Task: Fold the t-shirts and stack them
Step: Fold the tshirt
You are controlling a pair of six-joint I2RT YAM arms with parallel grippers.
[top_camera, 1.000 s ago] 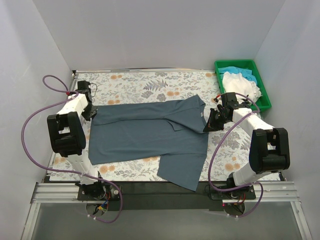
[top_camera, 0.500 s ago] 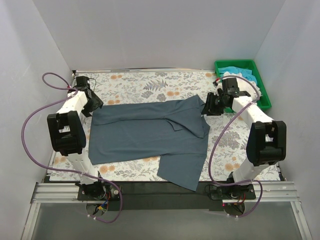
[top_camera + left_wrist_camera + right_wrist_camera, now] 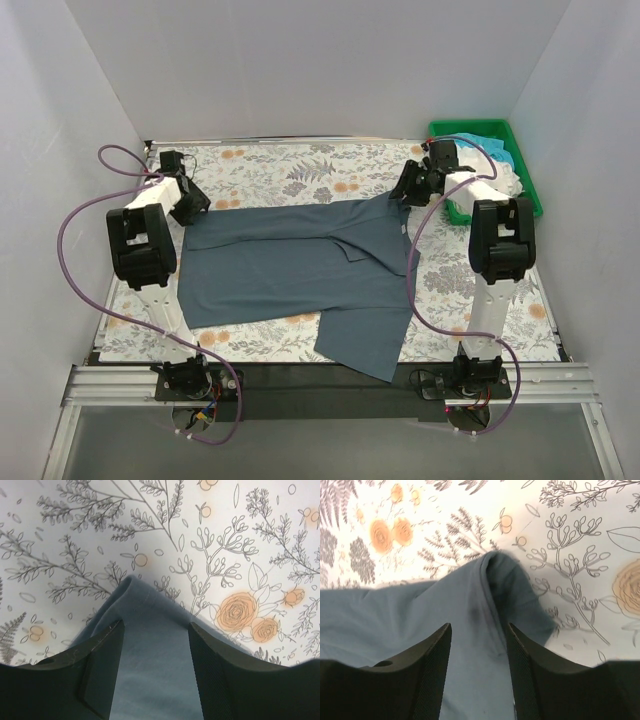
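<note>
A dark slate blue-grey t-shirt (image 3: pixel 300 265) lies spread on the flowered table, one flap folded over at its right and a part hanging toward the near edge. My left gripper (image 3: pixel 192 203) stands open over its far left corner; in the left wrist view the cloth (image 3: pixel 150 605) lies slack under my left gripper (image 3: pixel 156 625). My right gripper (image 3: pixel 404 189) is open over the far right corner (image 3: pixel 492 575), and my right gripper (image 3: pixel 479 626) holds nothing. A white t-shirt (image 3: pixel 508 178) and a turquoise one (image 3: pixel 492 142) lie bunched in the tray.
The green plastic tray (image 3: pixel 468 126) stands at the far right corner of the table, beside my right arm. White walls close in the table on three sides. Purple cables loop out from both arms.
Both grippers have opened and let go of the grey t-shirt. Both have moved toward the far side, the right one also leftward. The shirt's far edge does not lie flat yet.
</note>
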